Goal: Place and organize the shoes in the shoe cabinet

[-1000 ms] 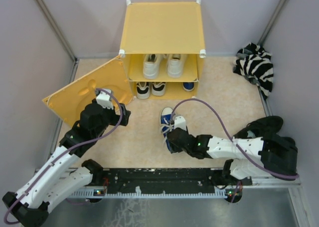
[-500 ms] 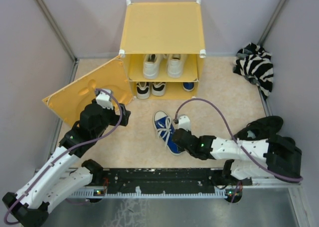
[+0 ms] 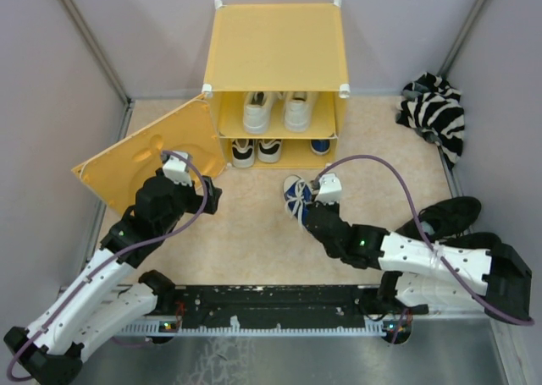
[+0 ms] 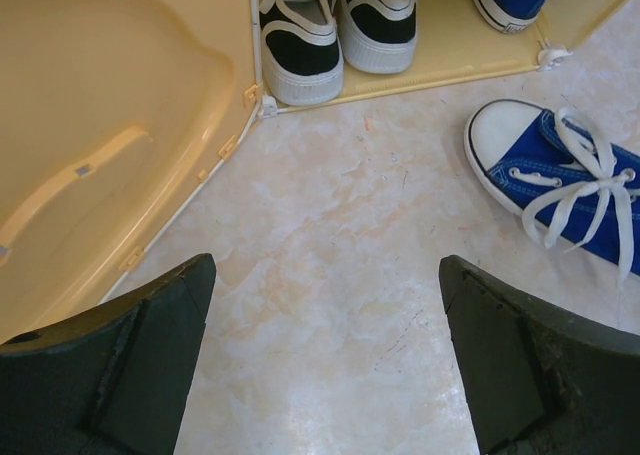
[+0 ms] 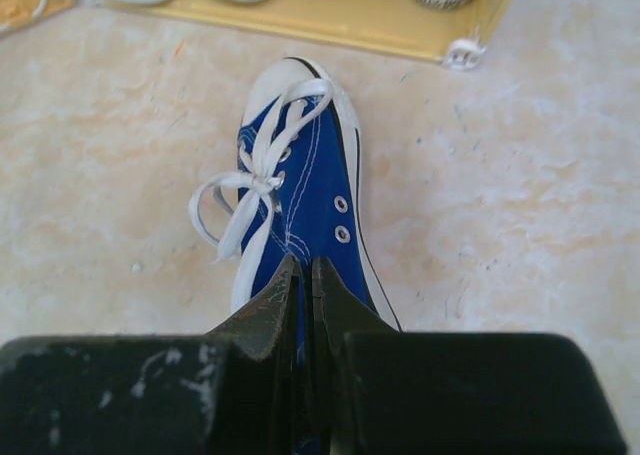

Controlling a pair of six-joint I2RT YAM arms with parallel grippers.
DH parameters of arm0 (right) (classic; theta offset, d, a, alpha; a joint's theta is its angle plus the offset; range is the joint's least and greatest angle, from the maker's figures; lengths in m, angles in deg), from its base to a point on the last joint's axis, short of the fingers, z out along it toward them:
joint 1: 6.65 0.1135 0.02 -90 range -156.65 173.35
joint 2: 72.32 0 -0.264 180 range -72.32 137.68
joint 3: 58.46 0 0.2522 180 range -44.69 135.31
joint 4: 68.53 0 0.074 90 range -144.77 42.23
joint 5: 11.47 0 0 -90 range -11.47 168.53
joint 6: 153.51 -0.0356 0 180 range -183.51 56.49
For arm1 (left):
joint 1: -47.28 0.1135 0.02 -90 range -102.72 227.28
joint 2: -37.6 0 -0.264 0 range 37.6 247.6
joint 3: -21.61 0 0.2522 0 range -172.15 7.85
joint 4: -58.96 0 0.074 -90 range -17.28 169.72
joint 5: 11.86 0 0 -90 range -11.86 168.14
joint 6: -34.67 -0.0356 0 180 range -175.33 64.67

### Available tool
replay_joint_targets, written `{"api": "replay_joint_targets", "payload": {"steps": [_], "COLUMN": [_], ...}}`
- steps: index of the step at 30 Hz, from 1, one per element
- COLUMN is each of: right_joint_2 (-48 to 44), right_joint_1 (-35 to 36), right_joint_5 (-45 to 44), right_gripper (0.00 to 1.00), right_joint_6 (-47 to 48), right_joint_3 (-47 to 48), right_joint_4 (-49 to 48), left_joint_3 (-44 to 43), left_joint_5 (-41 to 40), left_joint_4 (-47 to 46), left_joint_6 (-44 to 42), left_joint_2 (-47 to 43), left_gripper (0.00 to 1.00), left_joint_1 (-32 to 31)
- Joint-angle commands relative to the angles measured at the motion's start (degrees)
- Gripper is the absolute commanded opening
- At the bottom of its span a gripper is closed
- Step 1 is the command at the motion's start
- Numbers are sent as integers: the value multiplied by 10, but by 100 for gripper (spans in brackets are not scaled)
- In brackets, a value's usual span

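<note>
Beige marbled floor (image 3: 246, 233) runs from the arms' bases to pale lilac walls (image 3: 51, 72). Nearest, the right gripper (image 5: 303, 275) is pinched closed on the heel end of a blue sneaker (image 5: 300, 185), which lies toe toward the shoe cabinet (image 3: 275, 46). The left gripper (image 4: 325, 275) hovers with jaws wide apart, holding nothing, beside the swung-open door panel (image 3: 144, 156). In the cabinet, the black-and-white pair (image 3: 254, 151) and a second blue sneaker (image 3: 320, 145) sit below, with white sneakers (image 3: 275, 110) on the shelf. No print on the shoes is legible. A zebra-striped cloth (image 3: 436, 114) lies far right.
</note>
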Motion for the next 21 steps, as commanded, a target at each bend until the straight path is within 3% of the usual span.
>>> {"api": "replay_joint_targets", "payload": {"steps": [1, 3, 8, 13, 18, 21], "right_joint_2": [2, 1, 4, -13, 53, 100], "right_joint_1": [-23, -31, -38, -41, -50, -58], "right_joint_5": [-101, -100, -96, -125, -117, -103], "right_gripper": [0, 0, 0, 0, 0, 0], "right_joint_6": [51, 66, -12, 35, 160, 184], "right_joint_3": [-6, -20, -56, -162, -183, -167], "right_joint_4": [-178, -219, -208, -424, -665, -728], "left_joint_3": [4, 5, 6, 5, 3, 3], "left_joint_5": [-2, -4, -7, -3, -2, -6], "left_joint_4": [-8, -8, -7, -10, -9, -9], "left_joint_6": [-3, -3, -2, -3, -5, -5], "left_joint_2": [-2, -3, -2, 5, 13, 13], "left_gripper": [99, 99, 99, 99, 99, 99], "left_joint_1": [3, 3, 3, 3, 3, 3]}}
